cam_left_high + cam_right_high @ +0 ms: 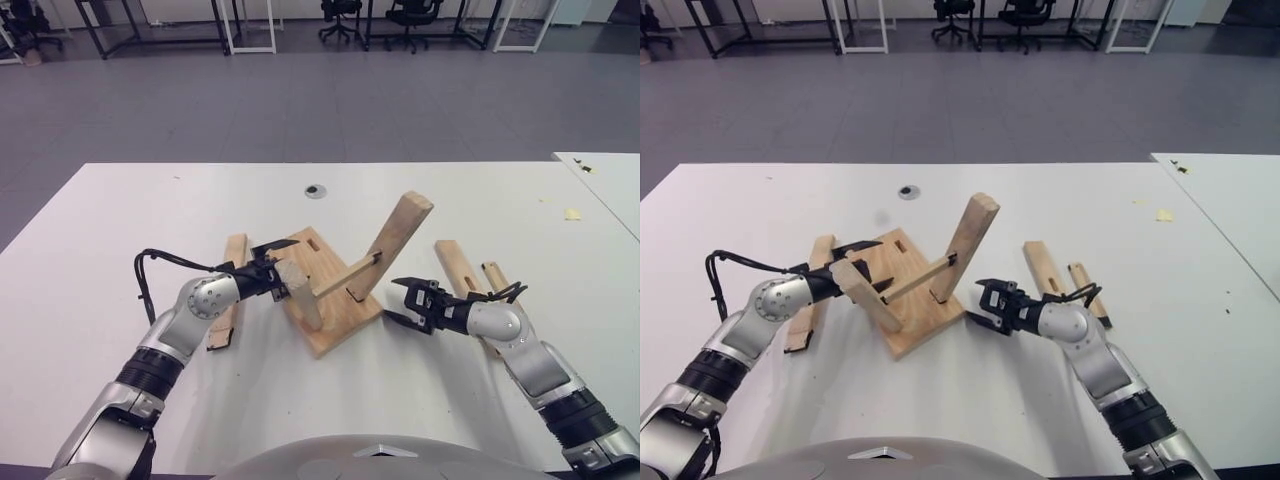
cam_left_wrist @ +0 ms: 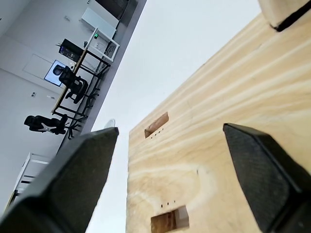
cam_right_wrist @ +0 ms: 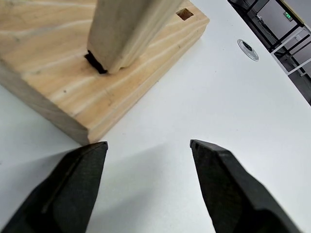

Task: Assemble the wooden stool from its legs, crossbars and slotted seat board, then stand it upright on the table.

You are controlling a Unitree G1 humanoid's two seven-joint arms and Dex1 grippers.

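Two legs in slots: tall leg (image 1: 402, 232) at the 2 o'clock end of the seat board (image 1: 345, 320), near leg (image 1: 303, 292) at its 6 o'clock corner. Both stand up off the board at a lean.
Crossbar: crossbar (image 1: 348, 276) bridges the two legs and slopes down toward the near one.
Seat board: lies flat mid-counter (image 1: 120, 230), slots up, with two open slots visible in the left wrist view.
Loose parts: spare leg (image 1: 236, 252) flat at 9 o'clock, partly under the left arm. Another leg (image 1: 453, 265) and a thin bar (image 1: 492, 276) lie at 3 o'clock, well apart from the board.
Left gripper (image 1: 278, 266): jaws wide, holding nothing, low over the board's 9 o'clock edge, behind the near leg.
Right gripper (image 1: 392, 300): jaws wide, empty, low on the counter just beside the board's 3 o'clock edge and not touching it.
Step, my read: squaring and seating the near leg plus crossbar.
How to do it well: close the left jaws on the leg's flat faces, not the corners, and press along the slot axis. Brace the board edge with the right so it can't skate. Don't lever on the crossbar, since its joint looks like the weak point. A dark gap shows at the tall leg's base in the right wrist view, so check its seating before adding the rest.
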